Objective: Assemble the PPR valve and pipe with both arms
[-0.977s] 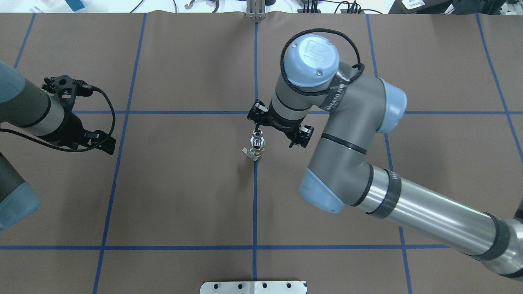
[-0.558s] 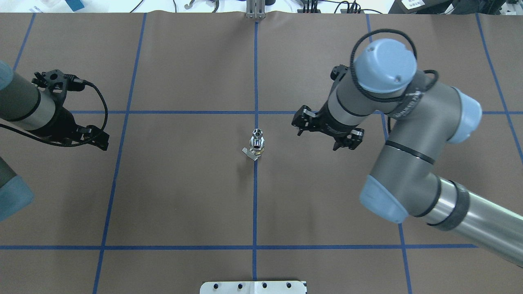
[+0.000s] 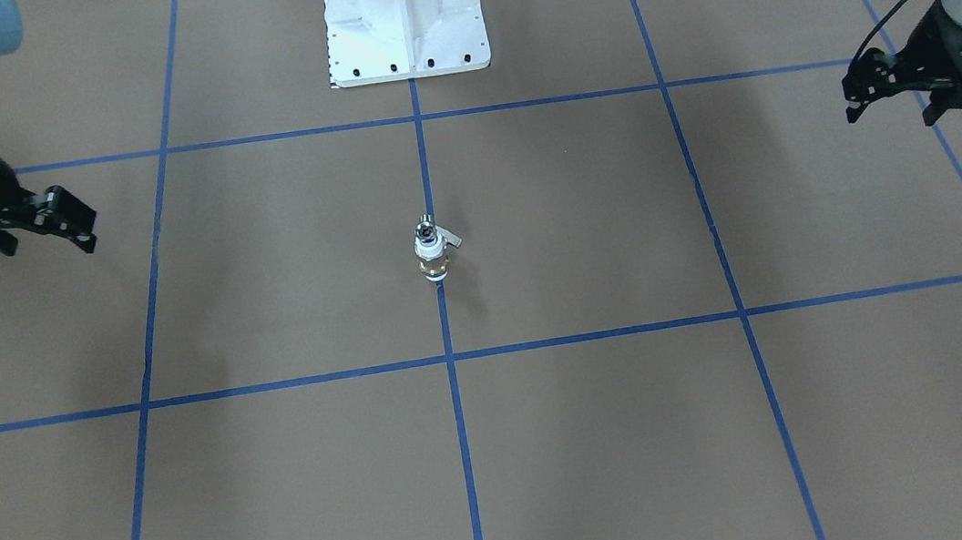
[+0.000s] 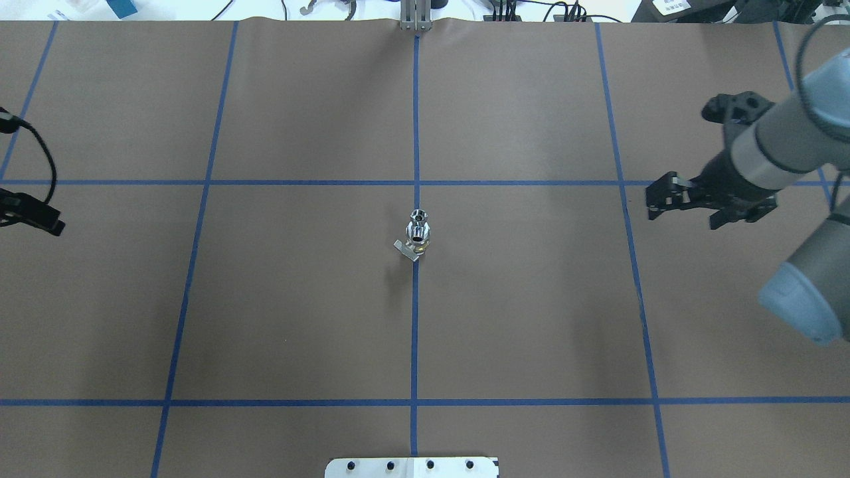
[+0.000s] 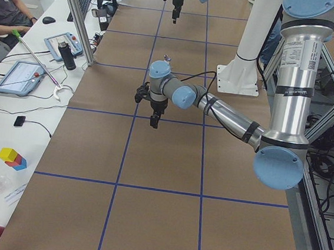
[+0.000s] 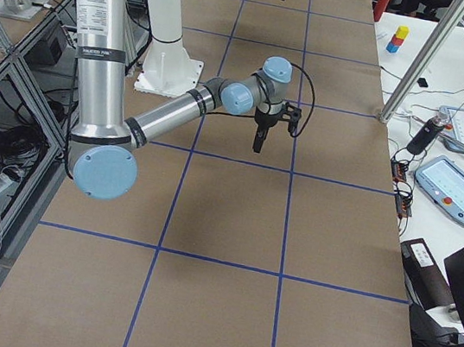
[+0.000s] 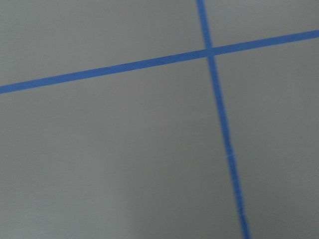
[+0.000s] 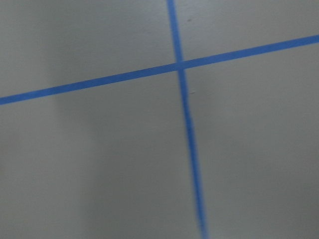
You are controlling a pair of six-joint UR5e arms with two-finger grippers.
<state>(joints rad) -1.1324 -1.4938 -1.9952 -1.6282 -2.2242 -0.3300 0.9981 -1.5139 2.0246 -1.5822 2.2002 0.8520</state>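
The PPR valve [image 4: 418, 240] stands upright on the centre blue line, white and brass, with its grey lever [image 3: 451, 239] sticking out sideways. The silvery pipe [image 3: 424, 224] sits upright in its top end. Nothing touches the pair. My right gripper [image 4: 657, 199] hangs far to the right of it, open and empty; it shows again as the gripper on the left in the front view. At the opposite side my left gripper [image 3: 857, 100] is just as far off, also open and empty. Both wrist views hold only brown mat and blue tape.
The white pedestal base [image 3: 406, 31] stands at the robot's edge of the table. Blue tape lines [image 4: 415, 332] divide the brown mat [image 4: 299, 299] into squares. Beside the table a bench carries tablets [image 5: 18, 75] and a dark bottle [image 5: 68, 55], with a seated person [image 5: 4, 6] there.
My right gripper has left the pipe's top and swung far right. My left arm has drawn back to the left edge. The valve with the pipe has stayed put.
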